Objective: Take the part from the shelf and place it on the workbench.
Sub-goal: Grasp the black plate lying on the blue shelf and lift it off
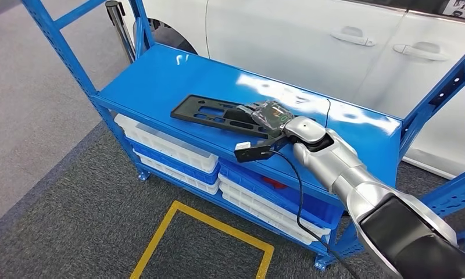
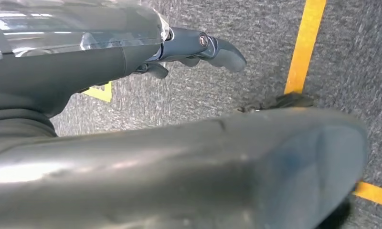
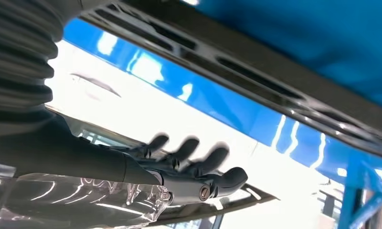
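Part [image 1: 215, 111] on blue shelf [image 1: 160, 81], right hand [image 1: 269, 116] over its end, fingers [image 3: 189, 148] spread, nothing gripped.

flat black plastic part with cutouts [image 1: 218, 111]: near end hidden under right hand [image 1: 271, 116] | right hand's fingers [image 3: 189, 148]: blurred in right wrist view, grip on part unclear | white car [image 1: 311, 40]: cut off by head view's top edge

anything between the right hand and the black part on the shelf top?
Nothing visible. The right hand is already at the black part, over its near end on the blue shelf. Whether the fingers grip it, I cannot tell.
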Controlling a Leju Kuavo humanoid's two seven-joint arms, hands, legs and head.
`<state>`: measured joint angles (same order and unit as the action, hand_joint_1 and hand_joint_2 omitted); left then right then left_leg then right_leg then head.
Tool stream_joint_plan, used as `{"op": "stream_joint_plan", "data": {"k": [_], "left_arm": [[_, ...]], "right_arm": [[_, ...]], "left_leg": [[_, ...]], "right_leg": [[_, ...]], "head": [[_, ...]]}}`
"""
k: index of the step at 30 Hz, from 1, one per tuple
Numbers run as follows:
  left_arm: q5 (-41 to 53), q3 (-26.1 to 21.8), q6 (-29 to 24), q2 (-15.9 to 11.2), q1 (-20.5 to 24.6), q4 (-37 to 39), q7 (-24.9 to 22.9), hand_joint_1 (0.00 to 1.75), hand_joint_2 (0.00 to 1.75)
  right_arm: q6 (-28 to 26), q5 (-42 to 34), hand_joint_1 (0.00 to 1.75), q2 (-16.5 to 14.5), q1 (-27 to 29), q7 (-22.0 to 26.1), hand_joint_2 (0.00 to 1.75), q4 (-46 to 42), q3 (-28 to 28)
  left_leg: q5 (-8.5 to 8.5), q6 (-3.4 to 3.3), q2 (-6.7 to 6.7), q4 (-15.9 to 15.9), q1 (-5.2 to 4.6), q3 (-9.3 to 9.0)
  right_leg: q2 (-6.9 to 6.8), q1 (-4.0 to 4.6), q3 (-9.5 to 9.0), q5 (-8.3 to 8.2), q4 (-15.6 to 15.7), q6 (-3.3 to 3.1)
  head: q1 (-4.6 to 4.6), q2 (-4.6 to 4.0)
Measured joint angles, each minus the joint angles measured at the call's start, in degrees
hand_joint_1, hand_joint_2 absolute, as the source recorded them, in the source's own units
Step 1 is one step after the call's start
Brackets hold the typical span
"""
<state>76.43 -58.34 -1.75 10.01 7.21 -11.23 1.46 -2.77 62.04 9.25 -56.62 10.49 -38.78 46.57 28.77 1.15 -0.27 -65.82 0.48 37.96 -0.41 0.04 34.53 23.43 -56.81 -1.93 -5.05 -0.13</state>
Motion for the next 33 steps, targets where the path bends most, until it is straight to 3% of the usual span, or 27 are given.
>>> {"op": "stream_joint_plan", "data": {"k": [2, 3, 4, 6, 8, 12, 14, 16, 17, 18, 19, 20, 21, 23, 25, 28, 30, 32, 33], "left_arm": [[0.13, 0.0, 0.06, 0.0, -0.09, 0.0, -0.03, 0.0, 0.0], [0.21, 0.0, 0.08, -0.01, -0.13, 0.0, -0.04, 0.0, 0.0], [0.3, 0.0, 0.1, -0.02, -0.15, 0.0, -0.06, 0.0, 0.0], [0.38, 0.0, 0.15, -0.05, -0.12, 0.0, -0.07, 0.0, 0.0], [0.43, 0.0, 0.19, -0.06, -0.02, 0.01, -0.09, 0.0, 0.0], [0.49, 0.0, 0.2, -0.07, -0.07, 0.02, -0.19, 0.0, 0.0], [0.58, 0.01, 0.3, -0.07, 0.04, 0.02, 0.06, 0.0, 0.0], [0.77, 0.02, 0.39, -0.07, 0.08, 0.02, 0.56, 0.0, 0.0], [0.85, 0.04, 0.36, -0.07, 0.04, 0.02, 0.82, 0.0, 0.0], [0.9, 0.06, 0.26, -0.07, 0.0, 0.02, 1.06, 0.0, 0.0], [0.9, 0.08, 0.15, -0.07, -0.01, 0.02, 1.26, 0.0, 0.0], [0.9, 0.12, 0.03, -0.07, -0.01, 0.02, 1.43, 0.0, 0.0], [0.9, 0.18, -0.07, -0.06, 0.01, 0.02, 1.55, 0.0, 0.0], [0.94, 0.38, -0.21, -0.02, 0.07, 0.02, 1.75, 0.0, 0.0], [1.02, 0.61, -0.4, 0.02, 0.1, 0.02, 1.82, 0.0, 0.0], [1.05, 0.81, -0.75, -0.02, 0.15, 0.01, 1.81, 0.0, 0.0], [0.85, 0.85, -0.84, -0.04, 0.14, 0.01, 1.73, 0.0, 0.0], [0.55, 0.84, -0.82, -0.04, 0.08, 0.01, 1.64, 0.0, 0.0], [0.44, 0.83, -0.81, -0.04, 0.02, 0.01, 1.62, 0.0, 0.0]], "right_arm": [[0.07, 0.06, 0.0, 0.33, 0.48, 0.05, 0.0, -0.07, 0.01], [0.1, 0.15, 0.0, 0.43, 0.74, 0.08, 0.0, -0.08, 0.01], [0.22, 0.28, 0.0, 0.47, 0.91, 0.11, 0.0, -0.08, 0.02], [0.66, 0.6, 0.0, 0.49, 1.02, 0.14, 0.0, -0.09, 0.03], [1.11, 0.89, 0.0, 0.5, 0.99, 0.14, 0.0, -0.08, 0.07], [1.52, 1.17, 0.0, 0.49, 1.16, 0.14, 0.0, 0.07, 0.23], [1.54, 1.21, 0.0, 0.3, 1.21, 0.11, 0.0, 0.2, 0.32], [1.45, 1.24, 0.0, -0.01, 1.47, 0.03, 0.0, 0.51, 0.38], [1.36, 1.25, 0.0, -0.11, 1.72, 0.0, 0.0, 0.75, 0.42], [1.25, 1.26, 0.0, -0.18, 1.98, -0.01, 0.0, 0.99, 0.46], [1.13, 1.27, 0.0, -0.2, 2.17, -0.01, 0.0, 1.22, 0.5], [1.02, 1.28, 0.0, -0.21, 2.22, -0.01, 0.0, 1.4, 0.52], [0.96, 1.28, 0.0, -0.21, 2.15, -0.01, 0.0, 1.53, 0.54], [0.87, 1.28, 0.0, -0.27, 1.79, 0.03, 0.0, 1.7, 0.54], [0.78, 1.29, 0.0, -0.34, 1.58, 0.14, 0.0, 1.87, 0.54], [0.6, 1.31, 0.0, -0.3, 1.43, 0.38, 0.0, 2.1, 0.54], [0.4, 1.31, 0.0, -0.05, 1.27, 0.53, 0.0, 2.18, 0.54], [0.16, 1.31, 0.0, 0.23, 1.34, 0.64, 0.0, 2.27, 0.6], [0.06, 1.31, 0.0, 0.3, 1.49, 0.68, 0.0, 2.34, 0.66]], "left_leg": [[2.58, 0.26, 0.0, -7.09, 0.11, 3.26], [2.45, 0.36, 0.01, -8.31, 0.14, 3.85], [1.22, 0.41, 0.01, -7.1, 0.17, 3.32], [-2.59, 0.34, 0.03, 0.41, 0.24, -0.23], [-4.56, -0.11, 0.0, 6.61, 0.19, -3.17], [-4.95, -1.53, -0.06, 8.07, 0.01, -3.64], [-5.28, -2.13, -0.01, 8.39, 0.14, -3.65], [-5.35, -2.33, 0.01, 8.39, 0.08, -3.54], [-5.35, -2.34, 0.01, 8.38, 0.04, -3.51], [-5.35, -2.34, -0.01, 8.36, 0.01, -3.49], [-5.35, -2.34, -0.04, 8.33, -0.01, -3.48], [-5.31, -2.3, -0.07, 8.3, -0.02, -3.51], [-5.24, -2.22, -0.09, 8.28, -0.02, -3.53], [-4.98, -1.82, -0.09, 8.23, -0.16, -3.48], [-4.66, -1.23, -0.05, 8.28, -0.22, -3.49], [-3.69, -0.41, 0.02, 7.33, -0.19, -3.61], [-1.0, -0.05, 0.02, 1.96, -0.14, -1.24], [1.9, 0.25, 0.02, -5.85, -0.07, 3.11], [2.07, 0.35, 0.02, -8.12, -0.04, 4.71]], "right_leg": [[-0.01, 0.12, 0.03, 0.04, -0.12, -0.13], [0.02, 0.15, 0.03, 0.08, -0.2, -0.16], [0.07, 0.13, 0.03, 0.13, -0.3, -0.13], [0.23, 0.09, 0.03, 0.32, -0.58, 0.12], [0.37, 0.21, 0.29, 0.49, -1.03, 0.6], [0.44, 0.19, 0.76, 0.68, -1.42, 1.72], [0.44, 0.02, 2.33, 3.04, -4.97, 2.28], [0.44, -0.18, 5.84, 6.72, -12.63, 2.65], [0.43, -0.25, 7.51, 7.89, -16.11, 2.76], [0.43, -0.3, 8.38, 8.02, -17.81, 2.77], [0.43, -0.32, 8.19, 7.13, -17.29, 2.7], [0.43, -0.31, 6.83, 5.33, -14.39, 2.53], [0.43, -0.26, 4.74, 3.22, -10.1, 2.24], [0.39, 0.08, 1.32, 1.04, -3.02, 1.69], [0.39, 0.44, 0.46, 1.3, -1.1, 1.22], [0.34, 0.13, -0.43, 1.18, -0.54, 0.42], [0.17, -0.04, -1.33, 1.15, -0.21, -0.06], [0.16, 0.11, -1.71, 1.54, -0.22, -0.39], [0.22, 0.19, -1.88, 1.77, -0.24, -0.45]], "head": [[0.0, 0.0], [0.0, 0.0], [0.0, 0.0], [0.0, 0.0], [0.0, -0.01], [0.0, 0.0], [0.0, 0.0], [0.0, 0.0], [0.0, 0.0], [0.0, 0.0], [0.0, 0.0], [0.0, 0.0], [0.0, 0.0], [0.0, 0.0], [0.0, 0.0], [-0.01, 0.0], [-0.01, 0.0], [-0.01, 0.0], [-0.01, 0.0]]}}
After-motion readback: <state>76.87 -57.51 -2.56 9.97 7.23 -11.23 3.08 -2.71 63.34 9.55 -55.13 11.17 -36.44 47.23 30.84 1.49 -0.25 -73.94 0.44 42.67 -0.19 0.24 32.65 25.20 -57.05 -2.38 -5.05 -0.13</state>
